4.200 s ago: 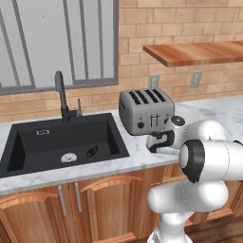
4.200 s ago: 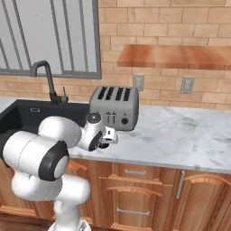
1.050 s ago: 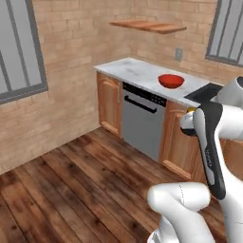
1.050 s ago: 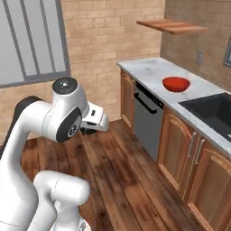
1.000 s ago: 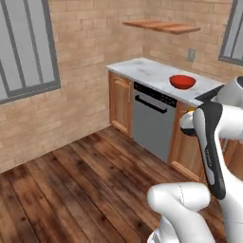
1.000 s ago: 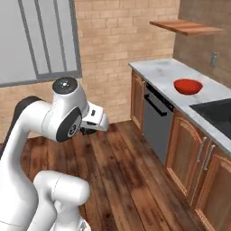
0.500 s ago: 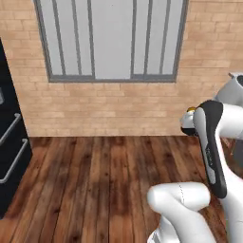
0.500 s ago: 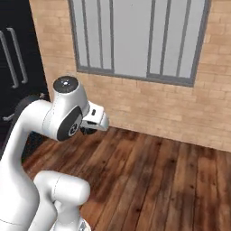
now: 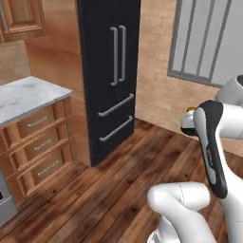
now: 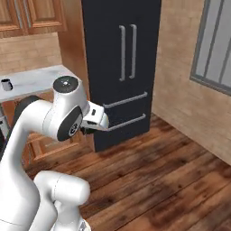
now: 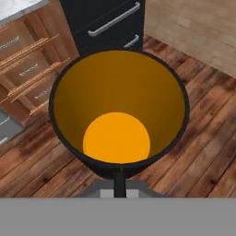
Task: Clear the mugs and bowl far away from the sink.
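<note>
The black mug (image 11: 117, 138) with its orange-yellow inside sits right in front of the hand camera, mouth toward the lens. My gripper (image 11: 119, 180) is shut on it, with the dark handle showing at the mug's near rim. In the left base view the hand (image 9: 189, 129) is tucked against the arm, above the wooden floor, with an orange bit of the mug's rim (image 9: 191, 109) peeking out. A small grey mug (image 10: 6, 84) stands on the marble counter at far left. The bowl and the sink are out of view.
A tall black fridge (image 9: 109, 71) with silver handles stands ahead. A marble counter (image 9: 21, 92) over wooden drawers lies to its left. A barred window (image 9: 209, 42) sits in the brick wall at right. Wooden floor (image 10: 171, 180) spreads between.
The whole picture has swung: the base has turned from the window wall to the fridge and a counter. The arm keeps its pose, with the mug still held.
</note>
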{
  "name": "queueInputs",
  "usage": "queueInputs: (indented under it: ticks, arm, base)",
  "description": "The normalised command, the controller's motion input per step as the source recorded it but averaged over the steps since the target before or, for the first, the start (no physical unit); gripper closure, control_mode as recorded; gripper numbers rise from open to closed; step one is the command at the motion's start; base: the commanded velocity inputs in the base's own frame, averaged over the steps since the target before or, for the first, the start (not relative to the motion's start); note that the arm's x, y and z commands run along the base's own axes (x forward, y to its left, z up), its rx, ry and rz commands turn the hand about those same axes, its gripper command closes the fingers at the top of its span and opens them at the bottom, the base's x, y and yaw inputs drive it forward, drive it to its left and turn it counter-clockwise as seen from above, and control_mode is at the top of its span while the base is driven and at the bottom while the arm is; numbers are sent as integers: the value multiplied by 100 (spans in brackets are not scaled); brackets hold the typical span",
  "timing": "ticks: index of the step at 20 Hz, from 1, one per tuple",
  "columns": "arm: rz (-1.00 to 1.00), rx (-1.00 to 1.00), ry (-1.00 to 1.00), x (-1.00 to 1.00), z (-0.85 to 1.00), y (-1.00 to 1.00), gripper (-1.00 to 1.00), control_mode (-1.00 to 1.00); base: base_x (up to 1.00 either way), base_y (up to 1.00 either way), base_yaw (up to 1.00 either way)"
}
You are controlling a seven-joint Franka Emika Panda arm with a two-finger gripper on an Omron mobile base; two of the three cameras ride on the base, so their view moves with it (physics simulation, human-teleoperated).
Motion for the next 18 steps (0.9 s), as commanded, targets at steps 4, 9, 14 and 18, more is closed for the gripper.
queueInputs:
  ticks: [4, 9, 14, 18]
  arm:
    - [0, 0, 0, 0, 0, 0, 100, 100]
    - [0, 0, 0, 0, 0, 0, 100, 100]
    - [0, 0, 0, 0, 0, 0, 100, 100]
    - [0, 0, 0, 0, 0, 0, 100, 100]
  base:
    - [26, 24, 81]
    - [96, 14, 57]
    - [100, 0, 52]
    - [100, -19, 44]
